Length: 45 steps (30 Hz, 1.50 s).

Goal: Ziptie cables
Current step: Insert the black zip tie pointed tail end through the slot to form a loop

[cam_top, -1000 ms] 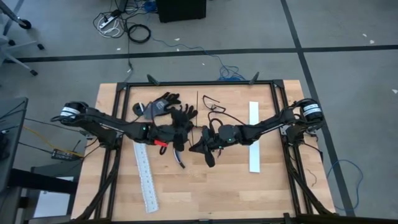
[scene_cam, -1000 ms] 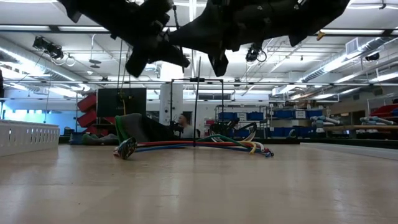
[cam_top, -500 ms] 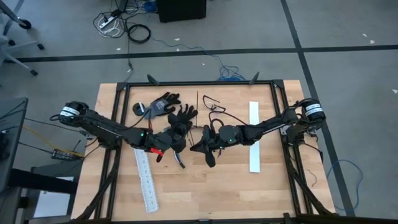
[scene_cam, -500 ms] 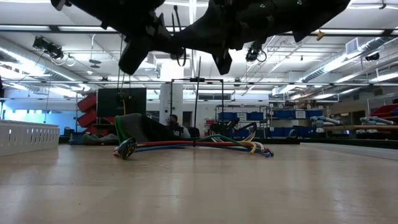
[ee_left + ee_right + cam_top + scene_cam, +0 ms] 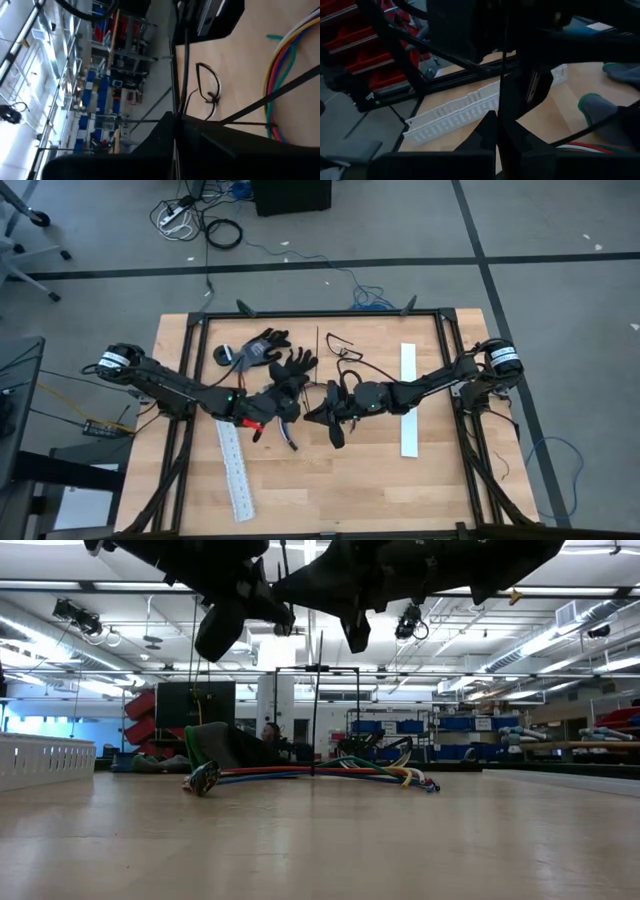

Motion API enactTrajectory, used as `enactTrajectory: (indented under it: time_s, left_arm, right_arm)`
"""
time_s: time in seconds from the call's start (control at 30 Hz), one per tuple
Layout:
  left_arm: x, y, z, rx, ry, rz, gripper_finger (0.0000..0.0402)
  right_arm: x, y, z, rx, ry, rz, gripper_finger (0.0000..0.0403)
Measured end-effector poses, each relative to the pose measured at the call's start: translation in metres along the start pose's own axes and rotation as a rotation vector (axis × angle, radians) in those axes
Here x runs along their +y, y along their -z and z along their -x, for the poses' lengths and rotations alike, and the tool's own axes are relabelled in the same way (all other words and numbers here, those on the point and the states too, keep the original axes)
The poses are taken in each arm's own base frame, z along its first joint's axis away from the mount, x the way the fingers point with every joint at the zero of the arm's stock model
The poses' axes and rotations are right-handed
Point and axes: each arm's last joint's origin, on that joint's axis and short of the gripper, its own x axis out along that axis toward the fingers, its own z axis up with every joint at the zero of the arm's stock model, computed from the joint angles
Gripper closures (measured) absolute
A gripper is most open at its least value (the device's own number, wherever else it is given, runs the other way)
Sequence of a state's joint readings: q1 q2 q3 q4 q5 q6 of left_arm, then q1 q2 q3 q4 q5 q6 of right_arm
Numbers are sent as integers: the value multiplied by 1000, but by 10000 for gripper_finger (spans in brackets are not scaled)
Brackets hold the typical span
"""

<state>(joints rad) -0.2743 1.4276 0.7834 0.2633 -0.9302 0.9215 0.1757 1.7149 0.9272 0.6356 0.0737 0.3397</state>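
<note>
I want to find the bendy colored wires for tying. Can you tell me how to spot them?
Look at the wooden table, then at its middle, under where the two dark arms meet. The cables lie flat there in one bundle: thin red, blue, green and yellow strands. The black gloves beside them are dark and hand-shaped, and the white slotted strips are stiff and straight.

The high view looks straight down on the whole table [image 5: 330, 480] from well above; the low view sits at tabletop level, facing the room; each wrist view peers close past its own fingers; all share the cables [image 5: 320, 774]
</note>
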Motion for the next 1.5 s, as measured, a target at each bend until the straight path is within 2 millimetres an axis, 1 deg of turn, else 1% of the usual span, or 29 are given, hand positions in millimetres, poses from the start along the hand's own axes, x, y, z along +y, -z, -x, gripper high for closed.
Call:
enactTrajectory:
  time_s: [0.13, 0.5, 0.73, 1.1, 1.5]
  left_arm:
    - [3, -2, 0, -4, -31, -7, 401]
    - [4, -2, 0, -6, -37, 0, 402]
    - [5, -2, 0, 13, -50, -48, 402]
    - [7, 6, -9, 65, -50, -70, 401]
    - [8, 7, -10, 68, -52, -69, 402]
  right_arm:
    - [0, -1, 0, -7, 1, -1, 403]
    - [-4, 1, 0, 1, 14, -3, 403]
    - [-9, 5, 2, 10, 24, -62, 403]
    - [-8, 3, 2, 3, -1, -71, 403]
    - [-12, 2, 2, 11, -14, -76, 403]
